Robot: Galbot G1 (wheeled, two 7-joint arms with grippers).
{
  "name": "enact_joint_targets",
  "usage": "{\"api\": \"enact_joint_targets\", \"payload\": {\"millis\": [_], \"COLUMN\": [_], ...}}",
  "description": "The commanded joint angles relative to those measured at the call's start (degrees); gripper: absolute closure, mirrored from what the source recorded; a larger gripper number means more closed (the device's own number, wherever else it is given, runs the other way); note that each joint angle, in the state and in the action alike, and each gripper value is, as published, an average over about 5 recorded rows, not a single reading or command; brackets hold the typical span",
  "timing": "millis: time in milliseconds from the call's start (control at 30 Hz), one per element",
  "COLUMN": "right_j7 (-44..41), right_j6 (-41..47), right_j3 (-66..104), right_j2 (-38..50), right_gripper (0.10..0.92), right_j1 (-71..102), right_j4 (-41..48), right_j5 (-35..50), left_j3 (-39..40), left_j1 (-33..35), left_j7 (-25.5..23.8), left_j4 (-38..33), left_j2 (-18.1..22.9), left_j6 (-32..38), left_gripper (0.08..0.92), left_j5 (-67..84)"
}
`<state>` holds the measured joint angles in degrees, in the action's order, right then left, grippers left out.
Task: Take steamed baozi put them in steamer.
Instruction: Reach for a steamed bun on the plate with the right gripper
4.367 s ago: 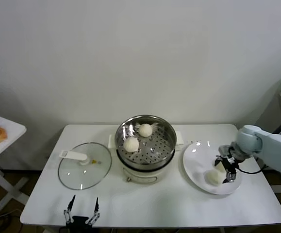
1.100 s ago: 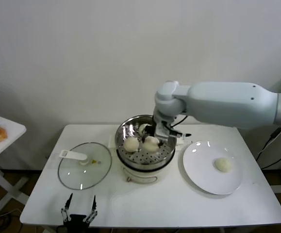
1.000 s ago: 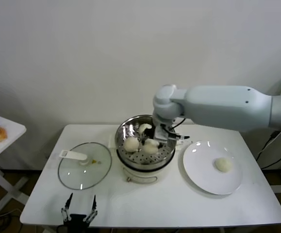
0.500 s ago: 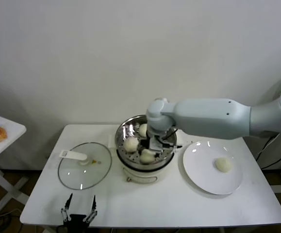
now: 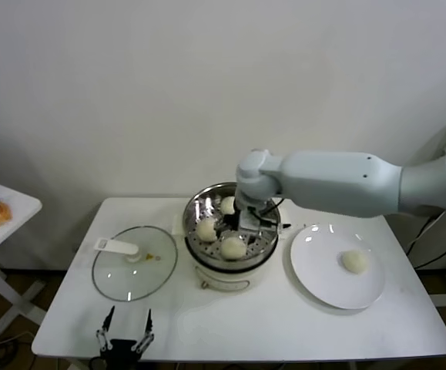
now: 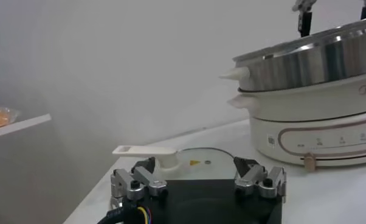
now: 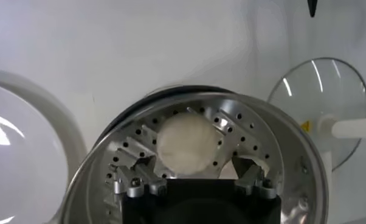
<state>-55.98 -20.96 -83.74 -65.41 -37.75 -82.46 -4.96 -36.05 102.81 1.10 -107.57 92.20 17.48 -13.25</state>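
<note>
There is not much to read here. The white pot body [image 6: 317, 131] under the steamer [image 6: 304, 61] has a small grey brand word near its upper edge and a row of tiny grey marks along its front, but they are too small to read. The glass lid [image 6: 192, 159] has a little yellow sticker [image 6: 196, 162] with a dark mark on it, also too small to make out.

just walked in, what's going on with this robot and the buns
The right gripper hangs over the steamer, jaws open with a bun lying free between them on the perforated floor. Three steamed baozi now sit in the basket; one more waits on the white plate. The left gripper is parked at the table's near edge, open. The glass lid lies beside the pot.
</note>
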Motion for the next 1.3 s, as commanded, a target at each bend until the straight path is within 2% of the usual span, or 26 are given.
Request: {"api": "enact_joint_targets", "payload": {"millis": [33,233,467,800,1133,1300], "right_j7": [-5.29,-7.53,-5.96,-5.62,-4.57,-3.27], "right_j6": [-0.03,10.7,21.44,26.21,26.99,27.42], "right_j3": [-5.98,-17.41,-20.21,-9.47,1.59,8.29], "right_j2": [5.92,12.63,22.83,32.55,32.41,30.56], "right_gripper": [0.203,0.203,0.203,0.203,0.203,0.203], "right_j1": [-10.48,-17.67,-14.33,1.49,14.6,21.83], "right_j4": [0.62,0.97,1.05,5.86,10.89,16.24], "right_j5": [13.07,24.17,26.22,17.46,8.97,3.76], "left_j3": [0.1,0.19,0.72,0.68,0.6,0.36], "left_j1": [0.08,0.26,0.26,0.87,1.11,1.33], "left_j7": [-0.1,-0.09,-0.14,-0.2,-0.11,-0.02], "left_j4": [-0.23,-0.46,-0.8,-1.06,-0.31,-0.18], "left_j2": [0.85,0.72,0.62,0.51,1.31,1.63], "left_j6": [-0.11,-0.04,-0.15,-0.22,-0.06,0.02], "left_gripper": [0.177,0.177,0.177,0.177,0.177,0.177], "left_j5": [-0.06,0.07,0.06,-0.2,-1.2,-1.42]}}
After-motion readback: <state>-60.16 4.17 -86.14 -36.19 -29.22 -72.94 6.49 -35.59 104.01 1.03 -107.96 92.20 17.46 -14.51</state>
